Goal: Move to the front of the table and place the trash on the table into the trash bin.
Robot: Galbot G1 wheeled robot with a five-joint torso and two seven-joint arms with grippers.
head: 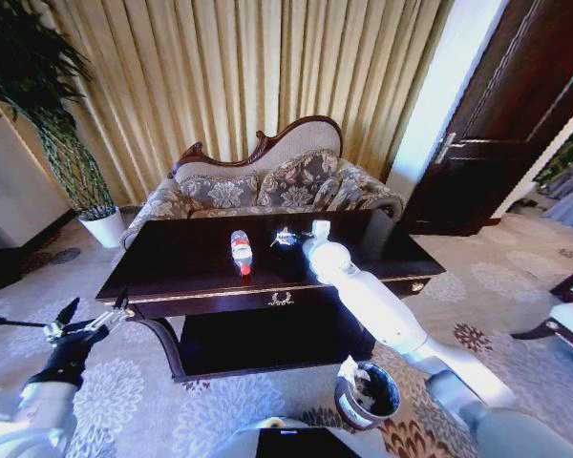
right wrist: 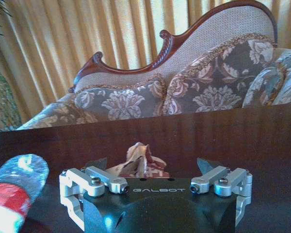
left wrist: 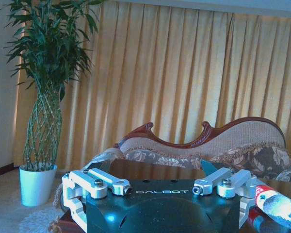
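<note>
The right arm (head: 382, 310) is a run of smooth, glossy white rounded shells, jointed like sausage links, with a grey segment near the shoulder. The left arm (head: 48, 391) wears a white shell lower down and a black wrist section. Its claw (head: 88, 318) has thin dark fingers on a silvery metal frame. Up close, each claw base is a black glossy block lettered GALBOT in pale type, flanked by silver aluminium linkages with round-head screws and dark pins. The right claw (right wrist: 155, 167) carries dark pointed fingertips (right wrist: 208, 165).
</note>
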